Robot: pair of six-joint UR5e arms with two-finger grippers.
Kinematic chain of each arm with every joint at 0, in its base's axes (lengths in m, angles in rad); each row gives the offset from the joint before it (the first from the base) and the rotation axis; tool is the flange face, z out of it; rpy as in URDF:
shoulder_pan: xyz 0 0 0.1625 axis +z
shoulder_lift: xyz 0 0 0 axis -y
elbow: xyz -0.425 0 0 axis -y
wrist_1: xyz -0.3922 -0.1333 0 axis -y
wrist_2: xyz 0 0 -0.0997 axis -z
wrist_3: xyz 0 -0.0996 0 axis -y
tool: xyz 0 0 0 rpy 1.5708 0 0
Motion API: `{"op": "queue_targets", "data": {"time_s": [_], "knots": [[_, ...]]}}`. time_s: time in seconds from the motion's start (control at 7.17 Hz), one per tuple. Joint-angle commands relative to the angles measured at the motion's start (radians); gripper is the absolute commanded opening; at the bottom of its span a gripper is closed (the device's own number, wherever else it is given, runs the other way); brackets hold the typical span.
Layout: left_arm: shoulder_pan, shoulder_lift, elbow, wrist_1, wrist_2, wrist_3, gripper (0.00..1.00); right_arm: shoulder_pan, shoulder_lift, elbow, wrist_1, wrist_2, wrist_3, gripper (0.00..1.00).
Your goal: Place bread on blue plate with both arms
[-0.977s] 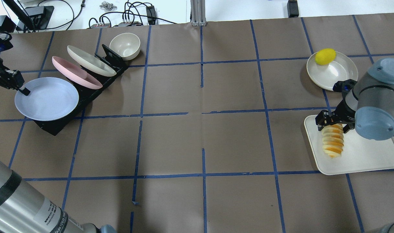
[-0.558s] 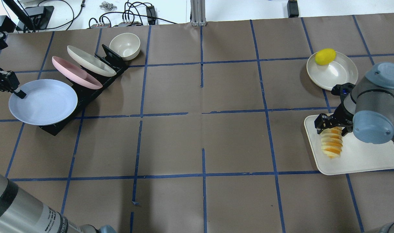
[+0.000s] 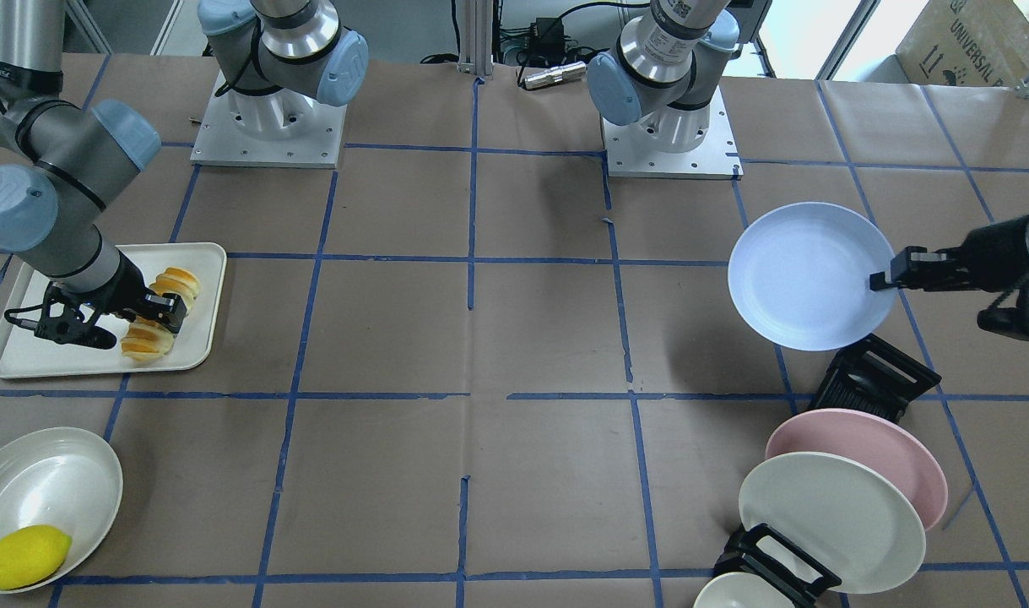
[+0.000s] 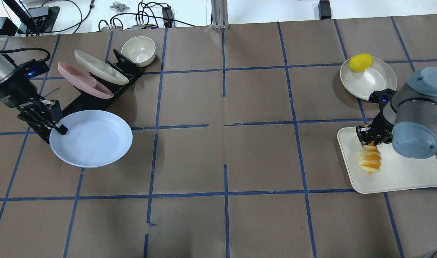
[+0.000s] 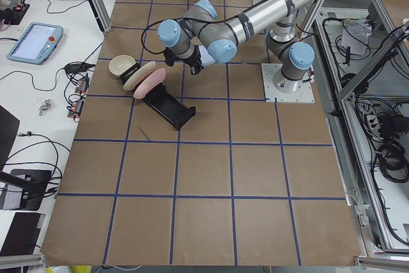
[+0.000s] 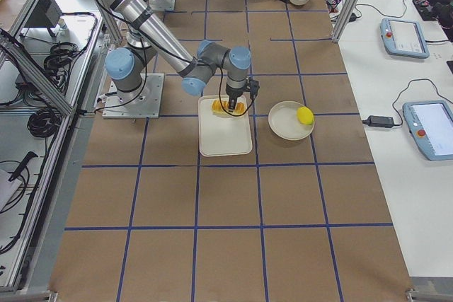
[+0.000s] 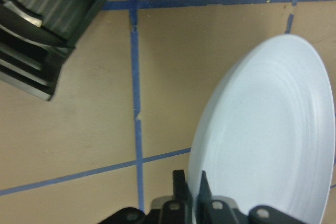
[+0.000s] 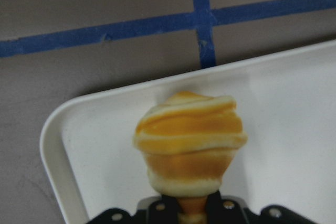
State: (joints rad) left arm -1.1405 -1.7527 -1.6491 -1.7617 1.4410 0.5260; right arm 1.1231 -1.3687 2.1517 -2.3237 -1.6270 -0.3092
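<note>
**Left arm holding, right closing, plate and bread far apart**

Left of the overhead frame: the left gripper (image 4: pixel 59 128) is pinched tight on the rim of the blue plate (image 4: pixel 93 139), a finger on either face of the rim (the wrist camera shows it plainly). The plate is clearly tilted, just below the black rack (image 4: pixel 96 102) that holds the pink plate (image 4: pixel 82 81) and the cream plate (image 4: pixel 100 68).

Over to the far right: the right gripper (image 4: pixel 369 139) is closing on the middle of the bread (image 4: pixel 369 162), which sits over the left part of the white tray (image 4: pixel 412 175). Whether the loaf touches the tray, I cannot tell. A lemon (image 4: pixel 360 62) rests in a dish at upper right.
</note>
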Motion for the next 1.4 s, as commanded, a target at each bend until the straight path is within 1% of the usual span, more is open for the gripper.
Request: {"op": "queue_targets", "data": {"time_s": [0.0,0.14,0.28,0.42,0.56,0.7,0.98,1.12,1.26], "knots": [[-0.184,-0.007,-0.041,0.104,-0.078,-0.089,0.03,0.003,-0.122,-0.065,0.161,-0.001,-0.019,0.05],[-0.265,-0.02,-0.067,0.213,-0.111,-0.092,0.03,0.007,-0.189,-0.114,0.281,0.007,-0.034,0.05],[-0.334,-0.052,-0.087,0.316,-0.113,-0.107,0.03,0.013,-0.238,-0.183,0.403,0.012,-0.034,0.05],[-0.388,-0.091,-0.087,0.387,-0.114,-0.168,0.03,0.039,-0.254,-0.269,0.519,0.038,-0.033,0.05],[-0.437,-0.126,-0.086,0.453,-0.117,-0.211,0.03,0.102,-0.25,-0.349,0.571,0.047,-0.025,0.05],[-0.477,-0.167,-0.077,0.525,-0.175,-0.265,0.03,0.183,-0.244,-0.398,0.583,0.044,-0.01,0.05],[-0.539,-0.249,-0.066,0.663,-0.185,-0.372,0.03,0.327,-0.227,-0.414,0.563,0.033,0.034,0.04],[-0.548,-0.267,-0.069,0.701,-0.186,-0.397,0.03,0.387,-0.193,-0.418,0.526,0.029,0.036,0.04],[-0.545,-0.269,-0.064,0.706,-0.191,-0.402,0.04,0.462,-0.153,-0.423,0.508,0.026,0.038,0.04]]}}
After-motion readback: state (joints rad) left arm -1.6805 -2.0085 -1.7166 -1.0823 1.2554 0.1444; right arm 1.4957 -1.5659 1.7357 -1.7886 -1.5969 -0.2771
